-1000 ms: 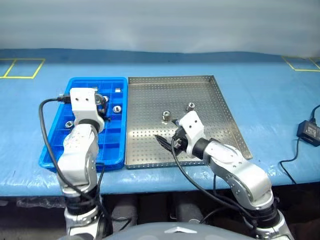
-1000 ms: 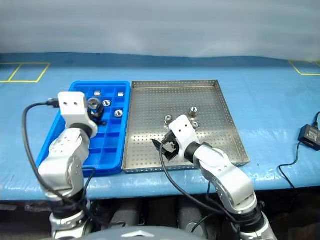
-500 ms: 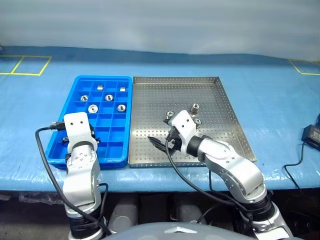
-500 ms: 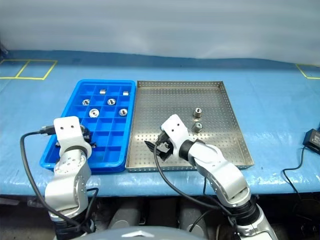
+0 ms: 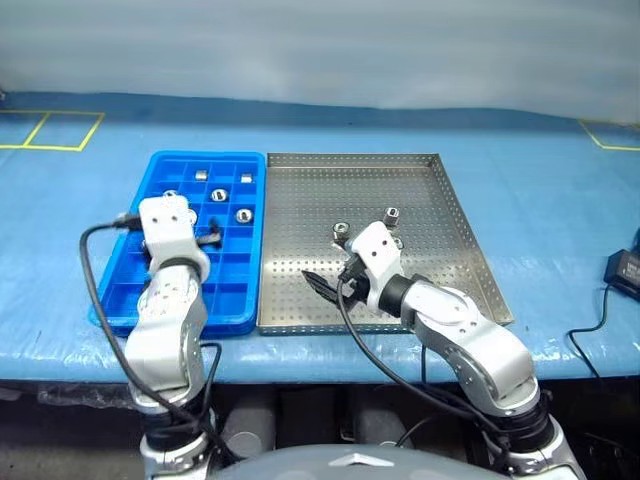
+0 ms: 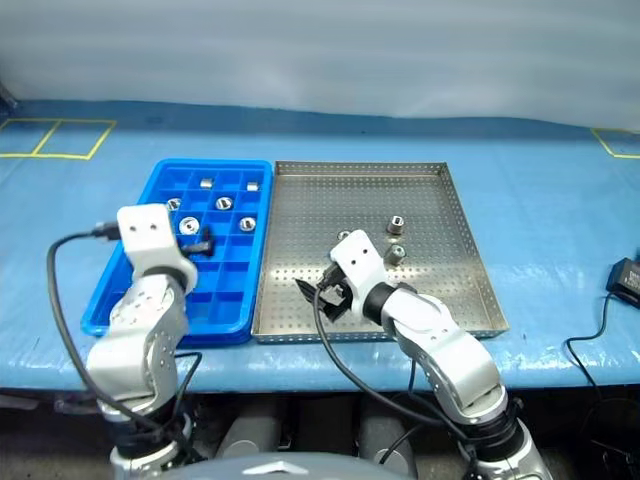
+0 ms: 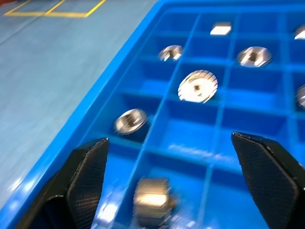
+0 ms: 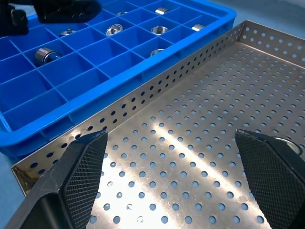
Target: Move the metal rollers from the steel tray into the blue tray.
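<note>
Left pincer (image 7: pixel 171 186) released over blue tray (image 5: pixel 120 300) | right pincer (image 8: pixel 178 179) released above steel tray (image 8: pixel 200 157), bare floor

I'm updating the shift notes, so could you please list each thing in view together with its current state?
left gripper: open, over the blue tray.
right gripper: open, empty, over the steel tray.
blue tray: partly filled, several cells hold rollers.
steel tray: flat on the table, three rollers left inside.
metal rollers: standing loose, none gripped.
</note>
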Motion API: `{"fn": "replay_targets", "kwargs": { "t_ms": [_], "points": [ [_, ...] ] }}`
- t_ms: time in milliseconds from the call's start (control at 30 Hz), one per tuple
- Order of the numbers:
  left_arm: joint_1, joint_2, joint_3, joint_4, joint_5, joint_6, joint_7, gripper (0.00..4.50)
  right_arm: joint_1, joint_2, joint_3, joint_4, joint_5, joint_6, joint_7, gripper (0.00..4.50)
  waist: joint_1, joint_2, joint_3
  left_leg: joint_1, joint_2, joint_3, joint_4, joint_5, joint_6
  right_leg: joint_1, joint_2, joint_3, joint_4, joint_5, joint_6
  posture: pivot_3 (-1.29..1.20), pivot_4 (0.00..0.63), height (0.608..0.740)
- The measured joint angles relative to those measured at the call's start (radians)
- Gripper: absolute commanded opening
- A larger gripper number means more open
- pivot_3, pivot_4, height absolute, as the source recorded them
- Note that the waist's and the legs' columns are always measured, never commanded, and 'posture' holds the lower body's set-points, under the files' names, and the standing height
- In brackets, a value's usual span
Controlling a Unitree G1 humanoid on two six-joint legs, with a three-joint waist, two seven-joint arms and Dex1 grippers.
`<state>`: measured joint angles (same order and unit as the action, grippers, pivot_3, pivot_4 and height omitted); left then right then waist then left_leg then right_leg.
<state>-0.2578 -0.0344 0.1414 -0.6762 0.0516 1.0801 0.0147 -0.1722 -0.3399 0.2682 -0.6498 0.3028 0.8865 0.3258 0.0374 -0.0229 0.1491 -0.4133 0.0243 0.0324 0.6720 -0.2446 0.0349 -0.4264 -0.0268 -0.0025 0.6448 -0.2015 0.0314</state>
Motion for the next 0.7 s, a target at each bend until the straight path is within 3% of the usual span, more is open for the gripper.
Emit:
{"fn": "replay_targets", "kwargs": {
  "t_ms": [267,433,700],
  "points": [
    [-0.150,0.158,-0.081,0.245,-0.231,0.021,-0.323,4.47,0.067,-0.007,-0.054,-0.038,-0.007,0.018,-0.043,4.50,-0.019,0.000,0.000,0.000,0.000,0.000,0.001,0.000,0.000,0.000,0.002,0.000,0.001,0.000,0.000,-0.02,0.150,0.740],
    [-0.256,0.160,-0.173,0.475,-0.256,-0.064,-0.397,4.47,0.103,0.000,-0.076,-0.053,-0.019,0.019,-0.074,4.50,-0.034,0.000,0.000,0.000,0.000,0.002,0.002,-0.001,0.002,0.000,0.001,0.002,0.000,0.000,0.001,-0.06,0.150,0.740],
    [-0.425,0.104,-0.276,0.923,-0.190,-0.349,-0.414,4.47,0.131,0.020,-0.085,-0.078,-0.025,0.019,-0.112,4.50,-0.054,0.000,0.000,0.000,0.000,0.003,0.002,-0.001,0.002,-0.001,0.001,0.003,0.000,0.001,0.001,-0.10,0.150,0.740]
  ]
}}
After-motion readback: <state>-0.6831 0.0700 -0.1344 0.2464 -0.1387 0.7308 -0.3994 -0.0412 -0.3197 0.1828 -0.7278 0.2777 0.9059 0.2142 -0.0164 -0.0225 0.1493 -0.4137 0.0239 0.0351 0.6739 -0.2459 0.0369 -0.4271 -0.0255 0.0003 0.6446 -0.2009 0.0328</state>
